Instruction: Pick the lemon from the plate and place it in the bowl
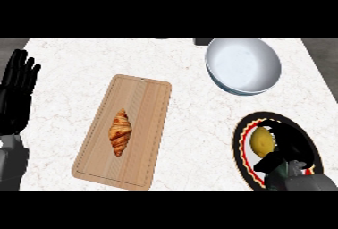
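Observation:
A yellow lemon (261, 141) lies on a plate (242, 134) with a black, red and yellow rim at the lower right. My right hand (290, 147) is over the plate, its fingers curved along the lemon's right side and its thumb below the lemon, hiding part of it. A wide pale blue bowl (243, 65) stands at the upper right, beyond the plate. My left hand (16, 89) rests open at the left edge, fingers up.
A wooden cutting board (142, 112) lies slanted in the middle of the white marble counter, with a croissant (120, 132) on it. A dark object (201, 41) peeks out behind the bowl at the counter's back edge.

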`<state>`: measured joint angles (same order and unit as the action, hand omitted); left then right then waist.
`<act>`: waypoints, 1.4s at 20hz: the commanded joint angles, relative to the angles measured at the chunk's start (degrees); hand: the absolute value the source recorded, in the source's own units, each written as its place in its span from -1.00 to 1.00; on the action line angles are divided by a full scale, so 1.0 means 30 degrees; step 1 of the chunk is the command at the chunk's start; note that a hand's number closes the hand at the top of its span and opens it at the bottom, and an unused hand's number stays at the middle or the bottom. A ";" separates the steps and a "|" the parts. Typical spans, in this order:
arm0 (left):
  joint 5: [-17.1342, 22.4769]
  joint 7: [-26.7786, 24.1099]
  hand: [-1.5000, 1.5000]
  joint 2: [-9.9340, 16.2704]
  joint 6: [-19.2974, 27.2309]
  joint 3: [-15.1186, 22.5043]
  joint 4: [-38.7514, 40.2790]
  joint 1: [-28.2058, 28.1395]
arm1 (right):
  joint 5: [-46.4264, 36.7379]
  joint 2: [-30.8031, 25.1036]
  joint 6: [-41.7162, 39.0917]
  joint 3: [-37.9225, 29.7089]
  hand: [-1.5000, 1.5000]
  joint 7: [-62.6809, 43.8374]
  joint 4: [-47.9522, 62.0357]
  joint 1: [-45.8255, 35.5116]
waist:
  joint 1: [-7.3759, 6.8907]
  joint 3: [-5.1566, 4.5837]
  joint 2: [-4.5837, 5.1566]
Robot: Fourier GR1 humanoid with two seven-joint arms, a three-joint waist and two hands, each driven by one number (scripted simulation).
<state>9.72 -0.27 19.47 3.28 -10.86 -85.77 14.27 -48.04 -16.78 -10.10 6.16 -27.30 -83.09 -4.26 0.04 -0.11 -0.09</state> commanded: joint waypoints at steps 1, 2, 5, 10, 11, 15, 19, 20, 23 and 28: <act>-0.0323 0.0225 0.00 -0.0265 0.0145 -0.0026 0.0162 0.0353 | -0.0726 -0.0398 0.0379 -0.0005 1.00 0.0591 -0.1692 0.1012 | 0.0066 0.0036 0.0014; -0.0150 0.0944 0.00 -0.0074 0.0067 -0.0060 0.0092 0.0880 | -0.1034 -0.0428 0.1966 -0.0357 1.00 0.2732 0.1765 0.0229 | -0.0007 0.0045 0.0039; 0.0236 -0.0631 0.00 0.0070 -0.1014 -0.0941 0.0524 -0.0356 | -0.1184 -0.0320 0.0313 -0.0408 1.00 0.1093 -0.0805 0.0234 | 0.0007 0.0034 0.0017; -0.0273 -0.0153 0.00 -0.0289 0.0207 -0.0645 0.0540 0.0176 | 0.1370 -0.4452 0.0656 -0.5645 1.00 0.2844 0.1082 0.4242 | 0.0849 0.0048 0.0016; -0.0187 -0.0882 0.00 -0.0040 -0.0431 -0.0727 -0.0033 -0.1041 | 0.1679 -0.5472 0.0226 -0.6683 1.00 0.2870 0.1609 0.5211 | 0.0849 0.0034 -0.0078; 0.0413 0.0072 0.00 0.0357 -0.0907 -0.1021 -0.0104 -0.0483 | 0.2928 -0.7415 0.0263 -0.9168 1.00 0.5639 0.2236 0.6460 | 0.0325 0.0043 -0.0030; -0.0289 -0.0274 0.00 -0.0388 -0.0159 -0.0618 -0.0079 -0.0118 | 0.3231 -0.7452 0.0021 -1.0441 1.00 0.5745 -0.0145 0.8169 | 0.0294 0.0019 -0.0013; -0.0052 0.0107 0.00 -0.0023 -0.0748 -0.0728 -0.0372 -0.0663 | 0.2692 -0.7191 0.0370 -1.0506 1.00 0.5246 -0.0440 0.8201 | 0.0194 0.0023 -0.0010; 0.0190 -0.0302 0.00 -0.0127 -0.0880 -0.0959 -0.0312 -0.0936 | 0.2600 -0.7344 0.0946 -1.1827 1.00 0.4170 -0.2492 0.8788 | 0.0292 0.0005 -0.0039; 0.0448 -0.0628 0.00 0.0557 -0.1492 -0.1622 0.0493 -0.0704 | 0.5263 -0.7246 -0.0964 -1.4180 1.00 0.5013 -0.6673 0.9839 | 0.0407 -0.0005 -0.0054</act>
<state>9.88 -0.59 19.63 0.76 -13.75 -85.79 13.02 -37.06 -38.68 -9.88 -31.82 -13.31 -94.67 22.84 1.07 -0.09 -0.20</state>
